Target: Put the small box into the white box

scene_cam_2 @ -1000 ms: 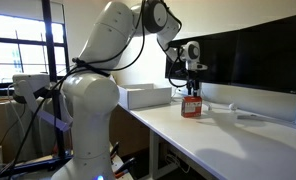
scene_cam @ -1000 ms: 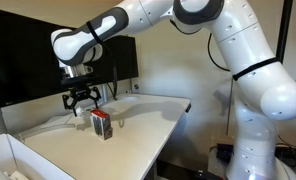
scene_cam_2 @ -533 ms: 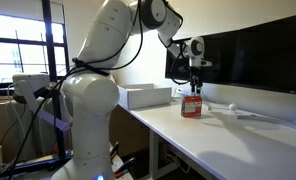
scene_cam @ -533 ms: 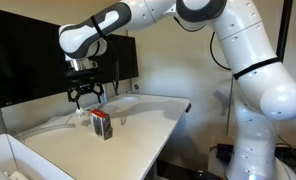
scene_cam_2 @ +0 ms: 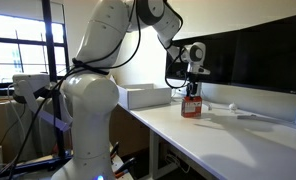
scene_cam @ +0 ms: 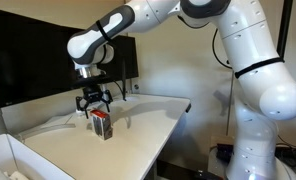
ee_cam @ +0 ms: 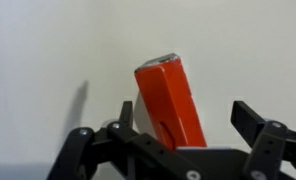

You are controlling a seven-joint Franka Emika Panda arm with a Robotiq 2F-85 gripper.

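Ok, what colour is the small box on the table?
The small box is red, clearest in the wrist view.

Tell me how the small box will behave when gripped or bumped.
The small box stands upright on a narrow base, so a bump near its top would probably tip it. Its flat carton sides look stiff enough for the open gripper to clamp, and it is likely light.
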